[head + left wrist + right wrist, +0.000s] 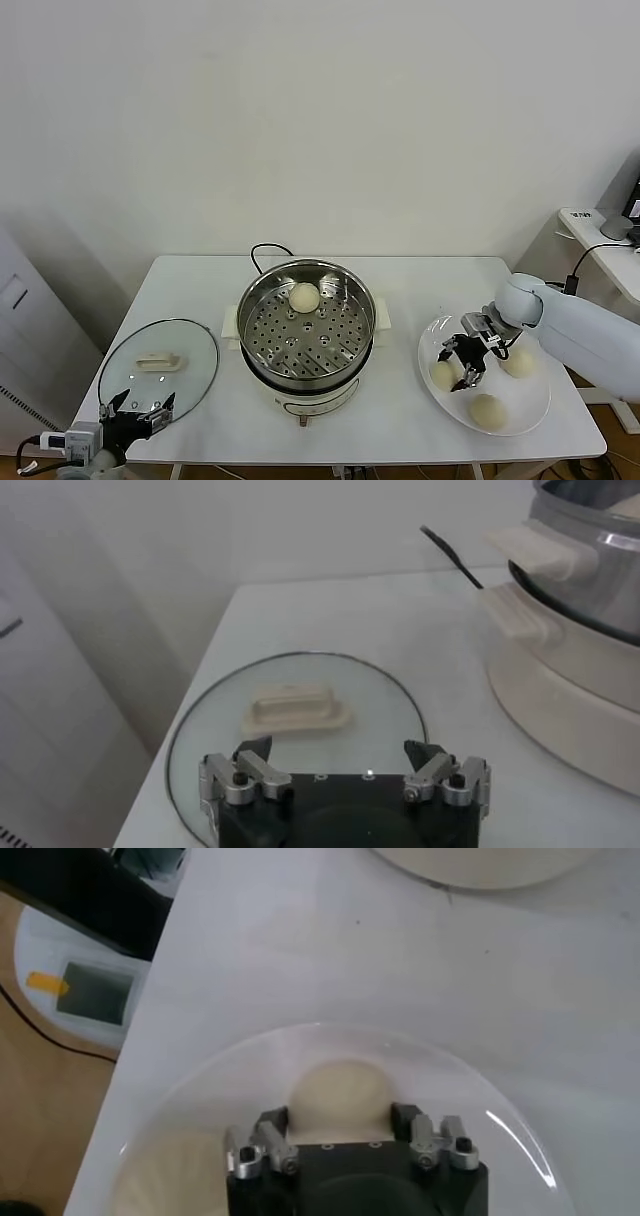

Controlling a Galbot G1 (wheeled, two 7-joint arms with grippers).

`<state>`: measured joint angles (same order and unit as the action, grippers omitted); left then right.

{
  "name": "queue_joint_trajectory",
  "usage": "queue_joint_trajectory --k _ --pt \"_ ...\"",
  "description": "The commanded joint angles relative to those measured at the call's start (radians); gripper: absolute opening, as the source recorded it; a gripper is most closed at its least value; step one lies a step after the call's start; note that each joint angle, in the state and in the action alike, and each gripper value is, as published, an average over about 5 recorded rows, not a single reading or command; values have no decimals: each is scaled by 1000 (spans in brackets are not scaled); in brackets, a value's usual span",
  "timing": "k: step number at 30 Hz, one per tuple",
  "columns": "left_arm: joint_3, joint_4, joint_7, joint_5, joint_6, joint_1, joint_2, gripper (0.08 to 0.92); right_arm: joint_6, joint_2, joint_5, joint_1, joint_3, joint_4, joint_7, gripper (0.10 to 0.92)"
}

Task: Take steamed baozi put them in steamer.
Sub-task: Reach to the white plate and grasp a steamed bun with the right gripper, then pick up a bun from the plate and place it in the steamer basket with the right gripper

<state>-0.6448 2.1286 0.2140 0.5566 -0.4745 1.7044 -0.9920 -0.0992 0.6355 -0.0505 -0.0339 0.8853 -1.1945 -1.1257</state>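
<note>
I see my right gripper (467, 366) on the plate (530, 415), fingers pinching one steamed baozi (338, 1098) (two lie beside). The steamer (306, 325) holds another. My left gripper (137, 410) waits spread over the glass lid (300, 705).

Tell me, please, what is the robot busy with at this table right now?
It is moving steamed buns from a white plate into the steamer. One bun already sits on the perforated tray, and three are on the plate. The right gripper is down over the plate, its fingers on either side of the leftmost bun, which has not been lifted. The left gripper waits open at the near left table edge, by the glass lid lying flat beside the steamer.
</note>
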Motion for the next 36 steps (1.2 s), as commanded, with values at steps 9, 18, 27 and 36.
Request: queue_joint_trajectory --k 9,18,27,36 --pt "9 12 10 -14 -15 -7 -7 823 37 -87 -142 253 161 -93 -32 402" --pt "11 19 11 -15 -15 -3 -7 823 119 -69 -399 735 491 -198 -84 406" --pt "11 18 6 -9 -6 0 2 823 165 109 -522 964 602 -213 -53 407" --pt "13 8 7 -8 -7 -6 4 823 296 258 -745 992 646 -247 58 407"
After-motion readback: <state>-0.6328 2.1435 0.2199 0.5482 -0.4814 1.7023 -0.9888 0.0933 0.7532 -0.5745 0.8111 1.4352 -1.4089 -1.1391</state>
